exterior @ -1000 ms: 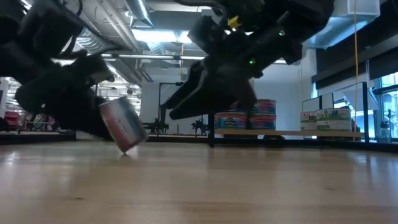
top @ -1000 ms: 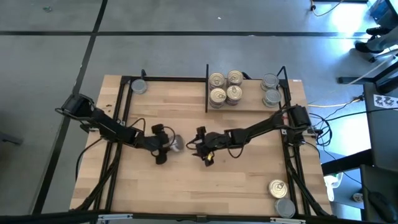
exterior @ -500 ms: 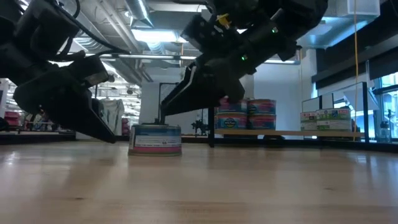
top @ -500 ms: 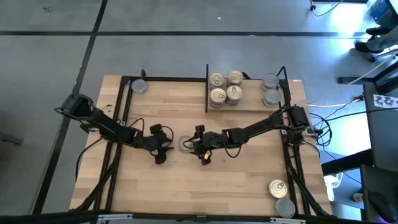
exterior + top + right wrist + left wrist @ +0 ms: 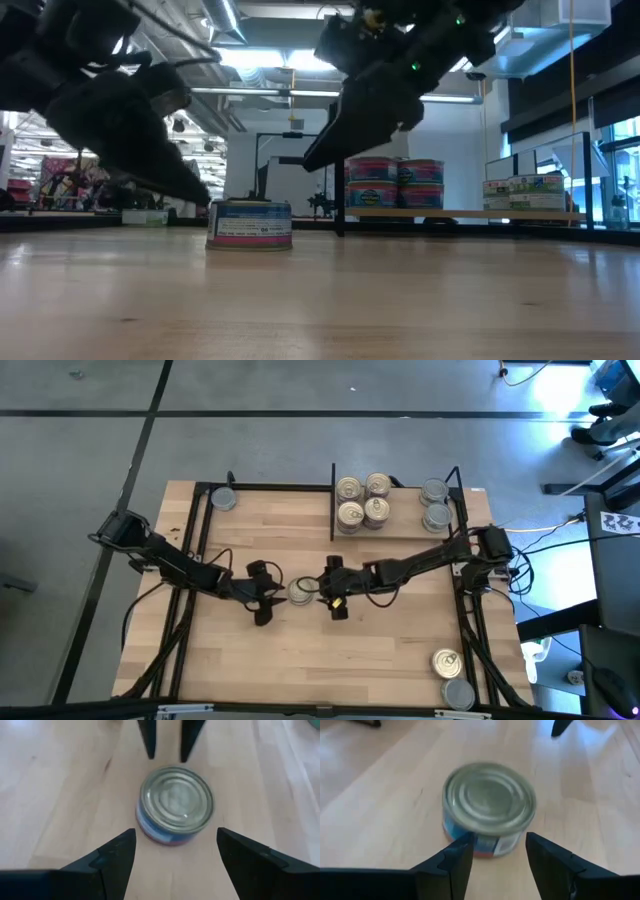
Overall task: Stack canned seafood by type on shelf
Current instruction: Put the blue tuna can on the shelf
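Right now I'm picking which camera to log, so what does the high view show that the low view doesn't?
Only the high view shows the tin's plain grey lid, both open grippers flanking it, left gripper and right gripper, and two spare tins near the table's right corner. Only the low view shows the tin's blue and pink label and that it sits flat on the tabletop. Both show the tin standing free and the stacked tins on the shelf.

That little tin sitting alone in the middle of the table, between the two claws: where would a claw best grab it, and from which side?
Probably around its low round side wall. The tin stands upright on the table, plain grey lid up, so fingers can straddle it level from either side. The right gripper faces it with fingers spread narrower than the tin; the left gripper, opposite, is open more narrowly.
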Controlling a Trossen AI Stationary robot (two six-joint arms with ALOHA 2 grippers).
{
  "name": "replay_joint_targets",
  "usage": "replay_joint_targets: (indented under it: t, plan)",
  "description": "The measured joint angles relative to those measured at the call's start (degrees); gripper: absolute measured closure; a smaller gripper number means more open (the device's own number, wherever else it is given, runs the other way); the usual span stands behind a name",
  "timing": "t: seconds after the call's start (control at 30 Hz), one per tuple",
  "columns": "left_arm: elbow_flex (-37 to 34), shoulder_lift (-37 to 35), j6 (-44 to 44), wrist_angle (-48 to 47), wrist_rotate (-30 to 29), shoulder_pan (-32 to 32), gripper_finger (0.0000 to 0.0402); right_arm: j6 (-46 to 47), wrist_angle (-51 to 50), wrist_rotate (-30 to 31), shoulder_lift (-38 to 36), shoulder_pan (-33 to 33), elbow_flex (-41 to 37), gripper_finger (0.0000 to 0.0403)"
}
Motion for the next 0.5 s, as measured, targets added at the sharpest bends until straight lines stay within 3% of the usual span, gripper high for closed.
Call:
replay_joint_targets:
  t: [0.27, 0.5]
  plan:
    - [1.42, 0.02, 2.95, -1.91, 0.69, 2.41, 0.0162, 3.30, 9.80, -3.87, 0.61, -2.90, -7.02, 0.0125]
    - [1.44, 0.05, 4.39, -1.35, 6.28, 3.87, 0.0105, 7.42, 17.97, -8.09, 1.55, -4.16, -9.62, 0.0125]
